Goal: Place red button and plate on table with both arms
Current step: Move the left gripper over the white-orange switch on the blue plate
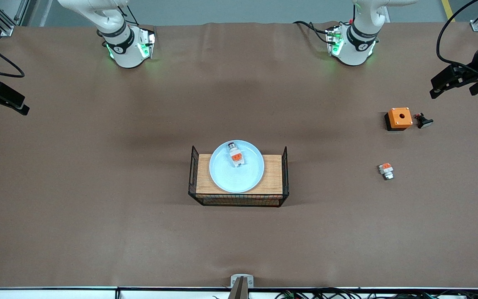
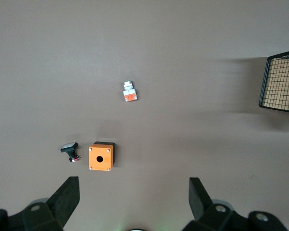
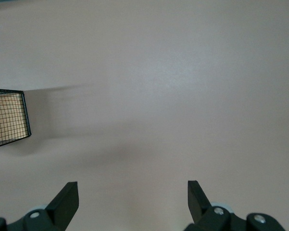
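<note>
The pale-blue plate [image 1: 239, 179] lies on a wood-topped black wire rack [image 1: 239, 200] at the middle of the brown table [image 1: 98, 187]. The red button [image 1: 235, 156], white with an orange-red patch and a silver round end, lies on the plate. My left gripper [image 1: 454, 88] hangs open and empty over the table at the left arm's end, above the orange box; its view shows the fingers wide apart [image 2: 133, 185]. My right gripper [image 1: 2, 104] hangs open and empty over bare table at the right arm's end [image 3: 132, 188]. Both are well away from the plate.
An orange box with a hole [image 1: 399, 118] [image 2: 101, 156], a small black switch part [image 1: 423, 121] [image 2: 69, 149] beside it and a shorter white-orange piece [image 1: 386, 170] [image 2: 129, 91] lie toward the left arm's end. A rack corner shows in both wrist views [image 2: 281, 82] [image 3: 7, 120].
</note>
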`<state>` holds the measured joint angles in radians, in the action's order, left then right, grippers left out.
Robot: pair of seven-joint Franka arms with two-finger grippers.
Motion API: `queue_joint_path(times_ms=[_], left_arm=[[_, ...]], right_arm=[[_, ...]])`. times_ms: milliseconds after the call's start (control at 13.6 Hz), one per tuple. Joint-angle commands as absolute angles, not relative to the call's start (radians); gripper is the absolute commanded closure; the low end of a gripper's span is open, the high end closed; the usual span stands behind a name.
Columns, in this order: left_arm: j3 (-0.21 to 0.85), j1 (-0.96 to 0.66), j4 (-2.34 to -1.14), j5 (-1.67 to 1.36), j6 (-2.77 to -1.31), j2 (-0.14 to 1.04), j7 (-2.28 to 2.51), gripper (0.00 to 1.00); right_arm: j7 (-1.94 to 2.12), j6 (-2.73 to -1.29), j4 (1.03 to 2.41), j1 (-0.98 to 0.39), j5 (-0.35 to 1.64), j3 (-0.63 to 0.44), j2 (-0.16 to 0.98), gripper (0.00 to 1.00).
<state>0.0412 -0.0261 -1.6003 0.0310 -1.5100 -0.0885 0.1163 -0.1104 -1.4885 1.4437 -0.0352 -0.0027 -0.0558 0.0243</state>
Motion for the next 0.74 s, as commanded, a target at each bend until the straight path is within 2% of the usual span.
queue_joint_path(times_ms=[0, 663], left_arm=[[0.037, -0.026, -1.575, 0.031, -1.488, -0.081, 0.110, 0.00], [0.063, -0.046, -1.509, 0.000, -1.482, -0.058, 0.205, 0.00]], right_arm=[[-0.097, -1.476, 1.427, -0.023, 0.003, -0.049, 0.025, 0.00], [-0.097, -1.476, 1.427, -0.023, 0.003, -0.049, 0.025, 0.00]])
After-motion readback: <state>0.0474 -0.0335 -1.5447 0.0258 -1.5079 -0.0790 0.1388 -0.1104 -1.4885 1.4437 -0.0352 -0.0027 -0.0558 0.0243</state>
